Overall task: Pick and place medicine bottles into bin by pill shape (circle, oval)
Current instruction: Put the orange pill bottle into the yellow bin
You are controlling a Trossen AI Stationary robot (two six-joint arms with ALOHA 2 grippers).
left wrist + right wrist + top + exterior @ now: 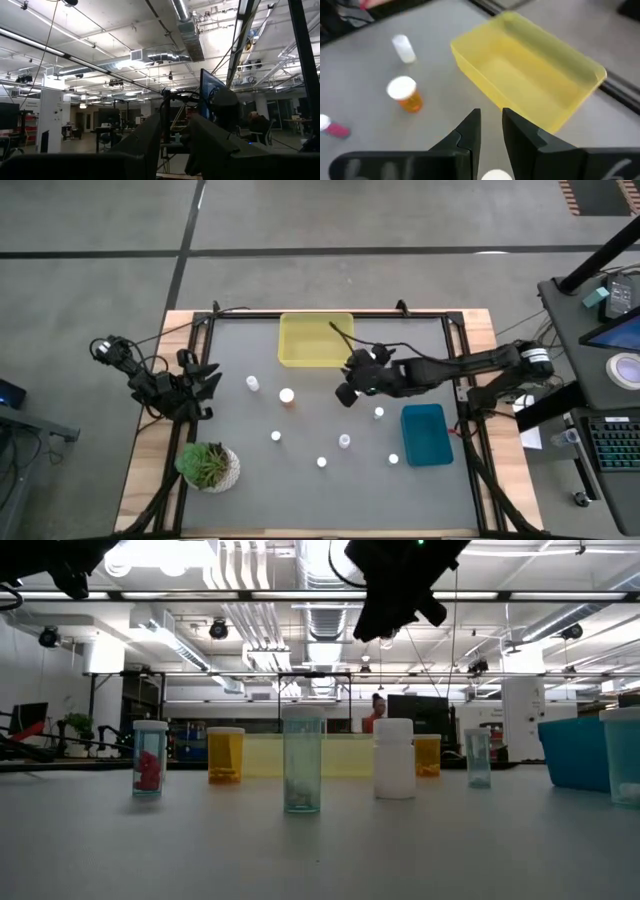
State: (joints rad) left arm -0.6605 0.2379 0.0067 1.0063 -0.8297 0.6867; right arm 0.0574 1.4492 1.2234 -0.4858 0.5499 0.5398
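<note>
Several small white-capped medicine bottles stand upright on the grey table: a white one point(253, 383), an orange one point(287, 396), and others point(275, 436), point(344, 441), point(379, 413). In the low view they stand in a row, among them a clear one point(302, 760) and a white one point(394, 758). My right gripper point(345, 393) hovers above the table just near of the yellow bin point(316, 340). Its fingers point(490, 125) are a narrow gap apart and hold nothing. A white cap point(496, 175) shows below that gap. My left gripper point(175, 135) waits at the table's left edge, pointing up, with a narrow gap.
A blue bin point(427, 434) stands at the right near side. A potted green plant point(208, 466) stands at the near left corner. Both bins show nothing inside. Two more bottles point(322, 462), point(394, 459) stand toward the near edge.
</note>
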